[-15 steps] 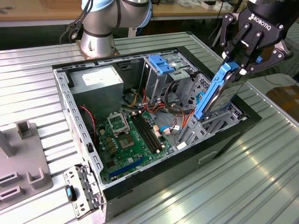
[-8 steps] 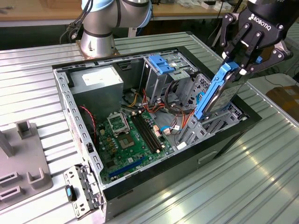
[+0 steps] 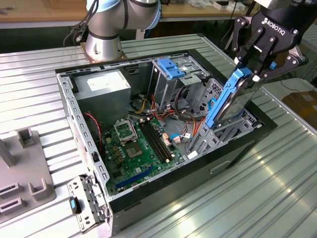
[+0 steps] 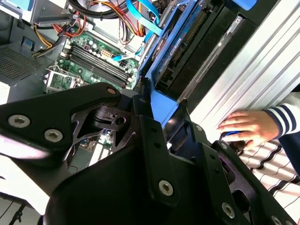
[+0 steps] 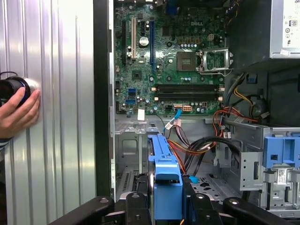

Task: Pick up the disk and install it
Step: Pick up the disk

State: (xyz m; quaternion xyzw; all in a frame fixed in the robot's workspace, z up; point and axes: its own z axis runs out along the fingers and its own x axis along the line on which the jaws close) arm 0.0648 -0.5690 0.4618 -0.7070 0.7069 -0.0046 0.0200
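Observation:
The disk [image 3: 233, 101] is a grey drive framed by blue rails. It stands on edge, tilted, over the drive bay at the exterior view's right end of the open computer case [image 3: 74, 116]. Its lower end reaches down among the bay's metal brackets. My black gripper [image 3: 250, 74] is shut on its upper end from above. In the first wrist view the disk's blue rail [image 5: 164, 171] rises between my fingers [image 5: 136, 206], with the motherboard [image 5: 178, 61] beyond. In the second wrist view the disk [image 4: 185, 44] stretches away from the gripper [image 4: 159, 117] toward the bay.
A grey power supply box [image 3: 101, 87] and a bare blue latch piece [image 3: 171, 69] sit at the back of the case. Orange and red cables [image 5: 211, 140] run beside the bay. A person's hand [image 4: 246, 126] rests on the ribbed metal table. A grey fixture [image 3: 25, 171] stands at the exterior view's left.

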